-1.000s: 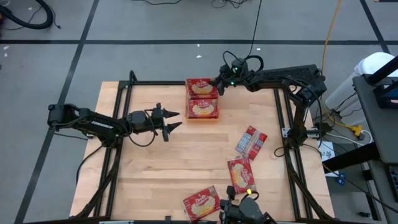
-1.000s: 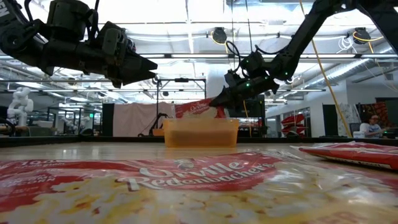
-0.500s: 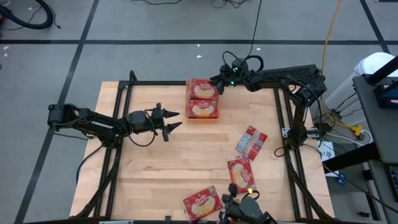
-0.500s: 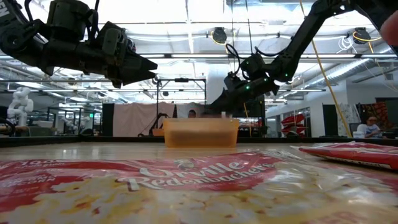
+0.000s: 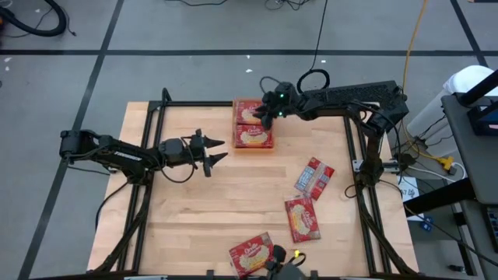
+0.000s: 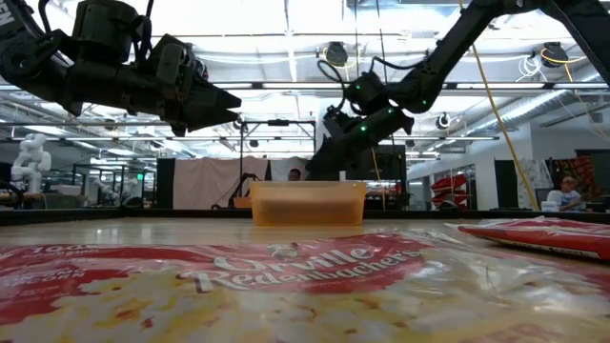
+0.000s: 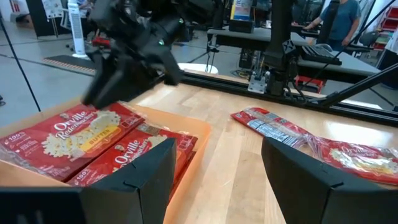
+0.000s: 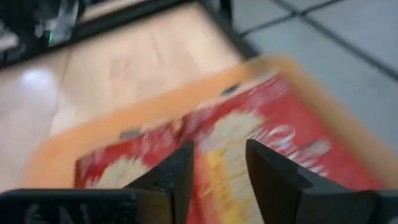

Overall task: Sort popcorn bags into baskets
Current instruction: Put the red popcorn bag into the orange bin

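We found the right gripper (image 5: 263,114) over the far end of the orange tray (image 5: 233,124), its fingers (image 8: 176,172) parted and holding nothing, just above the red popcorn bag (image 8: 249,143) lying there. From table height the same gripper (image 6: 319,164) hung directly above the tray (image 6: 308,203), not touching the rim.

The tray sat at the far edge of the wooden table (image 5: 194,210), near its middle, and held two popcorn bags face up, one at the far end (image 5: 249,109) and one at the near end (image 5: 254,136). The left wrist view showed them lying side by side (image 7: 74,134), the right arm's dark gripper (image 7: 127,59) above them.

The left gripper (image 5: 214,149) hovered above bare table left of the tray, close beside it, jaws spread and empty.

Three more bags lay loose on the table: one showing its greyish back (image 5: 314,177) on the right side, one (image 5: 302,218) just nearer than that, and one (image 5: 250,254) at the near edge.
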